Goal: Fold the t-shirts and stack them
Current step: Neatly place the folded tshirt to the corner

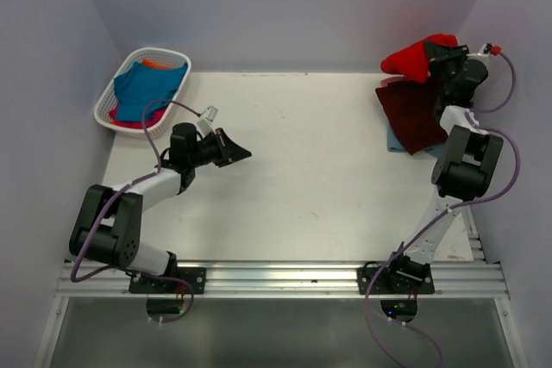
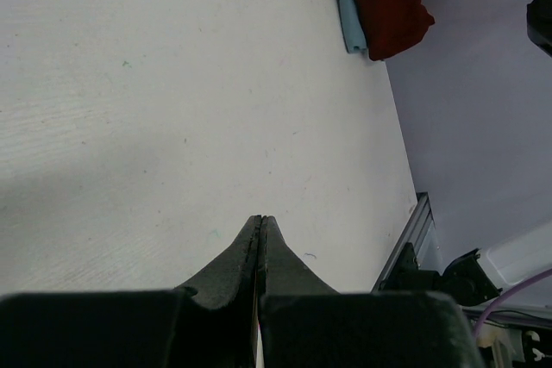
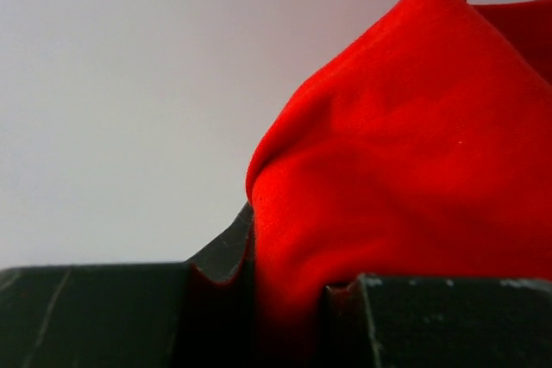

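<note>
At far left the white basket [image 1: 110, 101] holds a teal t-shirt [image 1: 148, 88], with an orange t-shirt [image 1: 157, 64] and a pink t-shirt [image 1: 129, 124] peeking out beneath, none folded yet. The left claw [image 1: 242, 153] hovers over the bare desk [image 1: 310, 187], shut tight and empty. At far right a maroon t-shirt [image 1: 418, 114] lies on a pale blue t-shirt [image 1: 394, 142] — the stack looks begun. Above it the right claw [image 3: 289, 269] pinches the bunched red t-shirt [image 1: 410, 59]. Roughly two appear done, three untouched.
</note>
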`<state>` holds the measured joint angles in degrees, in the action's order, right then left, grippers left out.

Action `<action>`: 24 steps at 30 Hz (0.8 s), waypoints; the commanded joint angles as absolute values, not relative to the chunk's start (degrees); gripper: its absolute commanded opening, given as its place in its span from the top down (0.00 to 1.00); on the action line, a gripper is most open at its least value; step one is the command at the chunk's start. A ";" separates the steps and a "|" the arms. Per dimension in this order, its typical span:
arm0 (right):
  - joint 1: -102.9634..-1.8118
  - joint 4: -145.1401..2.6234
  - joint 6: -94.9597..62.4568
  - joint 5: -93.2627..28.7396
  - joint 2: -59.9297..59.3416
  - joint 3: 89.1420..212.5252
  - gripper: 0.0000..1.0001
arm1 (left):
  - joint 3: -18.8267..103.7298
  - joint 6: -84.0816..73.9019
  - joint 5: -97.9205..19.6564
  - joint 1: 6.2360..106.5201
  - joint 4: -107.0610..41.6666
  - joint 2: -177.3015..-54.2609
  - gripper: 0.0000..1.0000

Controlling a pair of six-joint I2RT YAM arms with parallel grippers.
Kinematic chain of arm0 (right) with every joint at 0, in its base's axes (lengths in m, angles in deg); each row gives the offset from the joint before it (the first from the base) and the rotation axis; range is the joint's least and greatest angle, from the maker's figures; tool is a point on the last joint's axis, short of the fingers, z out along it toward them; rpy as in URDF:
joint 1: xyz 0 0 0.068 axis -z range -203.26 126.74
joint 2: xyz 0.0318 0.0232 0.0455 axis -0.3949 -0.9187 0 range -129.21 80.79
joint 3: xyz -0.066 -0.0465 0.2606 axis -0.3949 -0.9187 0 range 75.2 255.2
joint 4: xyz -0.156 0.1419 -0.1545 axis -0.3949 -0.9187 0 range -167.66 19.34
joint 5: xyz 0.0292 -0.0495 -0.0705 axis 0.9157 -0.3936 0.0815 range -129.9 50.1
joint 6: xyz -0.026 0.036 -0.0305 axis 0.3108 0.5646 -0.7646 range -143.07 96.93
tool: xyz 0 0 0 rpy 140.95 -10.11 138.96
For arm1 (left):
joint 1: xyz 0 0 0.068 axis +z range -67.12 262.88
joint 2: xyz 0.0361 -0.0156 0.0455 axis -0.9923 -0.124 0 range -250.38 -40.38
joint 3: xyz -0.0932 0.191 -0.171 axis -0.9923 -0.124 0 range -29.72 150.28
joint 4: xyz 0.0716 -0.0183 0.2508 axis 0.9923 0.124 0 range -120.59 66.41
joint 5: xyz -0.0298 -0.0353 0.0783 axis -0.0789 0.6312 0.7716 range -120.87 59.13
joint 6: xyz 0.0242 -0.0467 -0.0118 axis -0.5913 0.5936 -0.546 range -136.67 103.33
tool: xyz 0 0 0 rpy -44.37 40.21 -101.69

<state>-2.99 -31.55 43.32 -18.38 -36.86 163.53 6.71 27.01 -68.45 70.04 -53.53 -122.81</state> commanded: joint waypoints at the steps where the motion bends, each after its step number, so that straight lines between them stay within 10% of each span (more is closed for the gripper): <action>1: -2.87 -24.18 42.41 -22.32 -37.95 161.26 1.00 | 6.67 25.52 -69.54 70.05 -56.17 -124.92 1.00; 17: -2.78 -34.70 30.99 -33.56 -16.00 131.81 1.00 | 5.97 26.40 -71.04 70.05 -57.40 -125.98 1.00; 20: -2.96 -41.55 28.97 -36.90 -10.63 131.10 0.72 | 5.70 26.48 -71.04 69.96 -57.75 -126.16 1.00; 21: -2.96 -47.05 28.62 -39.70 -9.49 131.36 0.43 | 5.70 26.48 -71.04 69.96 -57.84 -126.33 1.00; 24: -3.13 -64.50 25.98 -46.38 -5.53 136.95 0.01 | 5.35 26.75 -71.39 69.96 -58.28 -126.42 1.00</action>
